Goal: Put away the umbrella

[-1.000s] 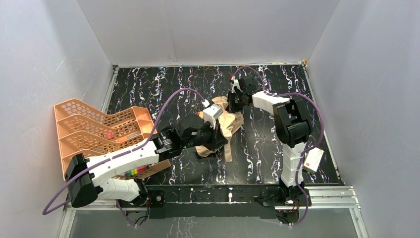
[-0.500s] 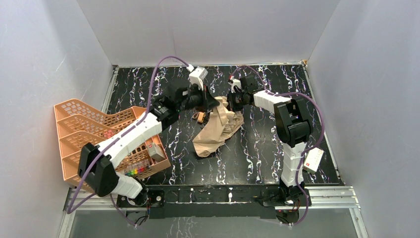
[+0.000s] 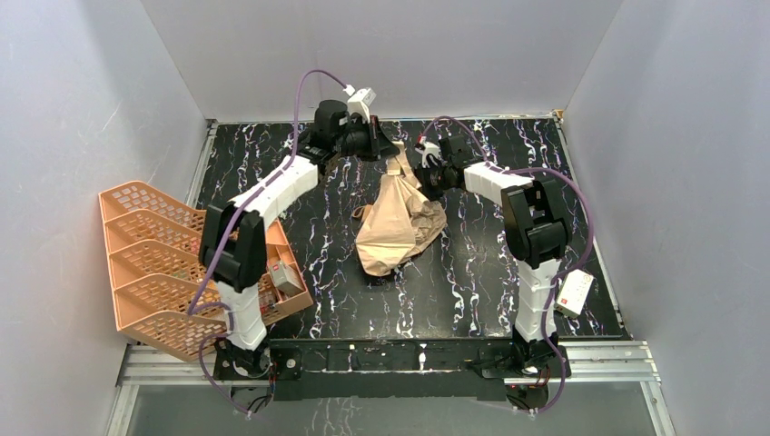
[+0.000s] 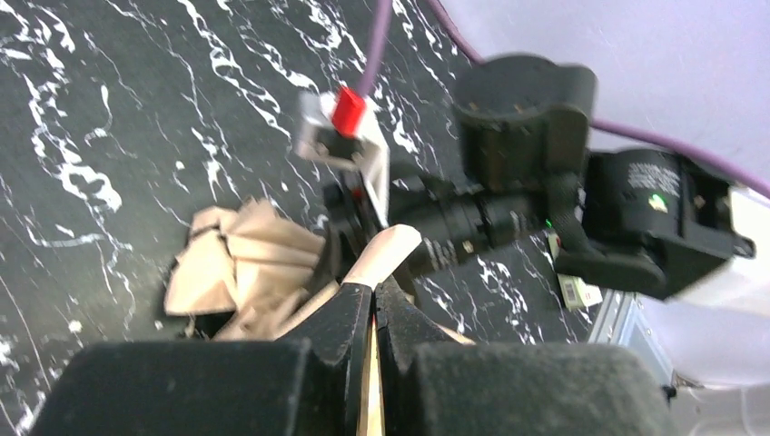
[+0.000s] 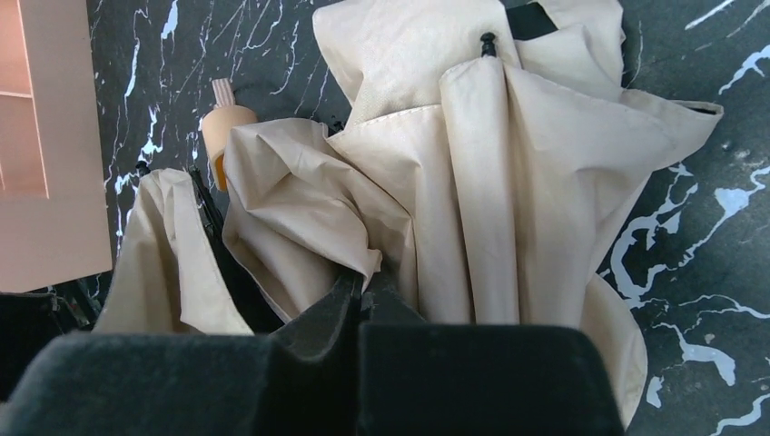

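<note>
Left arm (image 3: 272,186) and right arm (image 3: 491,179) outstretched toward umbrella (image 3: 399,227)

The umbrella (image 3: 397,227) is collapsed but unwrapped: its tan canopy forms a loose, crumpled bundle with black ribs and lining showing between the folds. It lies mid-tabletop (image 3: 481,272), narrowing to a point at the far end. The small tan handle (image 5: 226,123) protrudes beside the folds.

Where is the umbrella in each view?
Top external: umbrella, a tan heap in the middle of the table.
Left wrist: tan folds at lower left of centre.
Right wrist: fills the upper middle.
Shared landmark: the black marbled table under it.
</note>
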`<state>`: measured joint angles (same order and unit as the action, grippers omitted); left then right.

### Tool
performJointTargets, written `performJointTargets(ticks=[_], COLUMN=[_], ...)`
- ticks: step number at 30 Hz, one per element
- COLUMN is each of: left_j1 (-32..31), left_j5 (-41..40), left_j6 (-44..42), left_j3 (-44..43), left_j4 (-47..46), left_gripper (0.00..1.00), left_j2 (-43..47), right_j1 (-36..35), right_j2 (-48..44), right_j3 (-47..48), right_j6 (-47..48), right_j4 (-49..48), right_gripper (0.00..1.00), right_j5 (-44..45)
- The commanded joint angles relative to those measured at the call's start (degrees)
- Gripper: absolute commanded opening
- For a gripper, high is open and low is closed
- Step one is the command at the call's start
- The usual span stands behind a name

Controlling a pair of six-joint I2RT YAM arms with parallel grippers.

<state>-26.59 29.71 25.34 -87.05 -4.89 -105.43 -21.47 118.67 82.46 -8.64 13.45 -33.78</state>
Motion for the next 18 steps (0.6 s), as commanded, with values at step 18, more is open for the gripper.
performJointTargets(ticks=[18], left_j1=[1.4], left_j5=[9.1], left_j6=[4.7], left_j3=[-15.8], left_j4=[-2.2], left_gripper=[0.0], left_j2=[-27.5], right_j1=[5.7], right_j2=[-31.0], right_j3=[-12.9], right_j6=[0.8], right_j4=[-8.5], right_gripper=[0.41], right_j5=[9.6])
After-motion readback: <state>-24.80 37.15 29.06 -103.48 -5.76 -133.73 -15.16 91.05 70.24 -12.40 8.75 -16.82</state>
